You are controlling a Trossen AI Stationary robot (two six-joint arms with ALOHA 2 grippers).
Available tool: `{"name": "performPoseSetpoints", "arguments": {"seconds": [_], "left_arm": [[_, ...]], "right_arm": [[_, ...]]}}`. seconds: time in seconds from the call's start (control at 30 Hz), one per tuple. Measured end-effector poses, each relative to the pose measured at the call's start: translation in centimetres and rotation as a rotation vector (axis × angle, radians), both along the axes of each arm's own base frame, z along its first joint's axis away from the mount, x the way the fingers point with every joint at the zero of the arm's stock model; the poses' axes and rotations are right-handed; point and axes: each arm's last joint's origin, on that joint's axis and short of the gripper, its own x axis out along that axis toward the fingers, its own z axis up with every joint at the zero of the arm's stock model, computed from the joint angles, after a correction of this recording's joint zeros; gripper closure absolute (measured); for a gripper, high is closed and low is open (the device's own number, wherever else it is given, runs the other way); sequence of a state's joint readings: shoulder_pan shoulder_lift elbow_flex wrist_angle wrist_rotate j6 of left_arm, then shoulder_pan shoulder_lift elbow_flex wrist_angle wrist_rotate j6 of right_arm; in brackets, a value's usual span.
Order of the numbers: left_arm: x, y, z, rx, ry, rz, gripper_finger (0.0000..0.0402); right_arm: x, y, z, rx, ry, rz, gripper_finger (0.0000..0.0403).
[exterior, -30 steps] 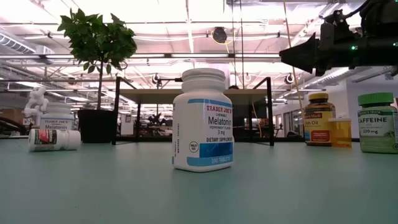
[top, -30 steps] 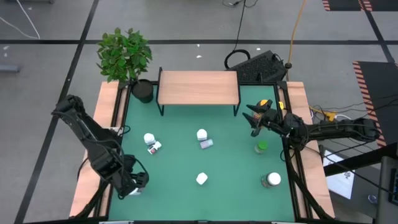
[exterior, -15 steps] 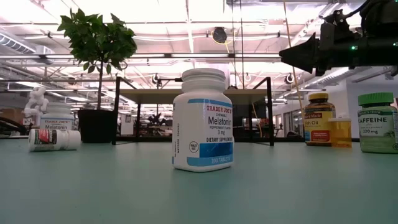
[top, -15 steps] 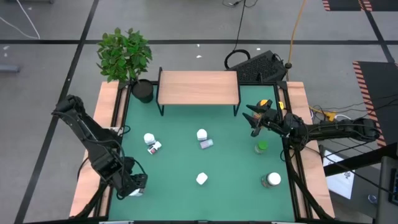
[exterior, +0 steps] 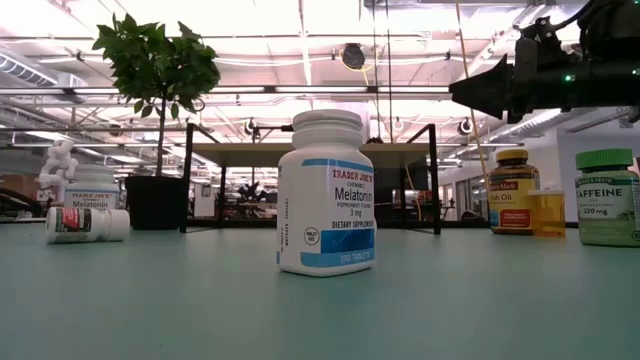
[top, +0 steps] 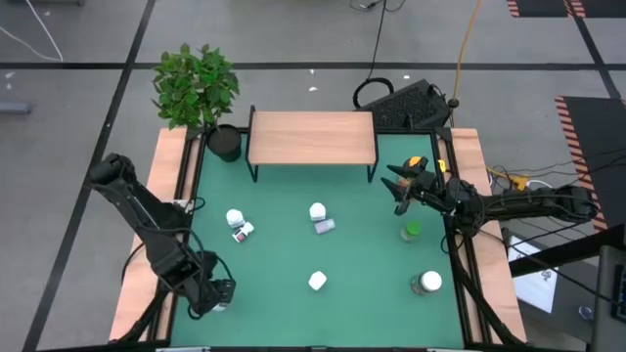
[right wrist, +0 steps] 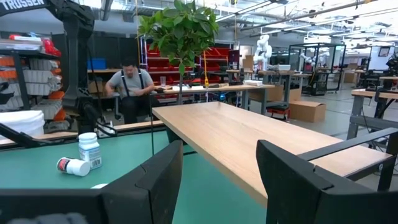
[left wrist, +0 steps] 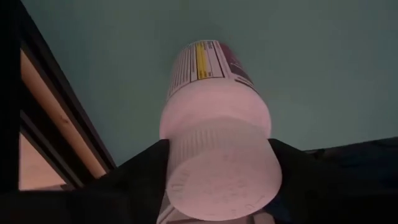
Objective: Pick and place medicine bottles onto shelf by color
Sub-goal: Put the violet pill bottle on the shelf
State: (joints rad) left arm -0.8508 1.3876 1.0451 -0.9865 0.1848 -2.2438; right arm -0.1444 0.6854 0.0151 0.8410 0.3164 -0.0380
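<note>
So the bottle in play is a white-capped pill bottle [left wrist: 214,155] down at the near-left corner of the green table [top: 323,244], right by the wooden side rail. The left gripper [top: 210,293] has its dark fingers [left wrist: 143,171] pressed against both sides of the ribbed white cap, so it's closed on it. From above you can barely see the bottle, the gripper covers nearly all of it. In the wrist view the label is only partly readable, just a yellow stripe and a dark band, and the bottom of the cap is cut off.

The shelf [top: 313,137] sits at the far edge of the table, light wood top, thin black legs, nothing on it.

Other bottles: a smooth white melatonin bottle [exterior: 327,193] stands upright mid-table near the front, and in the low view it hides the ones behind it. An upright white one [top: 235,218] with a small one lying beside it [top: 244,232] on the left. A green caffeine bottle [top: 411,232] and a yellow-capped amber one [top: 418,162] over on the right.

The right gripper [top: 396,186] hovers above the table near the shelf's right end, fingers parted about halfway, holding nothing.

Leafy plant in a black pot [top: 224,143] stands just left of the shelf. A person sits at a desk way back in the room [right wrist: 129,87].
</note>
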Motion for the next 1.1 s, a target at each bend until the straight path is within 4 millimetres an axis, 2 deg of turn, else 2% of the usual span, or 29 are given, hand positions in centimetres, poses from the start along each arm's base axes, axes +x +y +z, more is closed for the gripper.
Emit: {"name": "performPoseSetpoints", "arguments": {"seconds": [0.1, 0.3, 0.5, 0.67, 0.8, 1.1], "left_arm": [[0.2, 0.4, 0.1, 0.008, -0.006, -0.031, 0.0166], [1.1, 2.6, 0.5, 0.043, -0.029, -0.109, 0.0166], [3.6, 5.3, 1.0, 0.101, -0.190, -0.245, 0.0164], [5.0, 7.1, 1.4, 0.169, -0.277, -0.343, 0.0165], [6.2, 8.2, 1.6, 0.190, -0.361, -0.430, 0.0165], [8.6, 11.2, 2.0, 0.255, -0.535, -0.540, 0.0165]], "right_arm": [[0.0, 0.0, 0.0, 0.000, -0.003, 0.000, 0.0202], [0.0, 0.1, 0.0, 0.057, -0.032, 0.033, 0.0202], [0.1, 0.7, 0.8, 0.059, -0.122, 0.284, 0.0202], [0.5, 1.2, 0.6, 0.083, -0.103, 0.410, 0.0199], [1.3, 1.6, -0.5, 0.131, -0.003, 0.464, 0.0184], [4.9, 2.1, 0.7, 0.176, 0.064, 0.521, 0.0132]]}}
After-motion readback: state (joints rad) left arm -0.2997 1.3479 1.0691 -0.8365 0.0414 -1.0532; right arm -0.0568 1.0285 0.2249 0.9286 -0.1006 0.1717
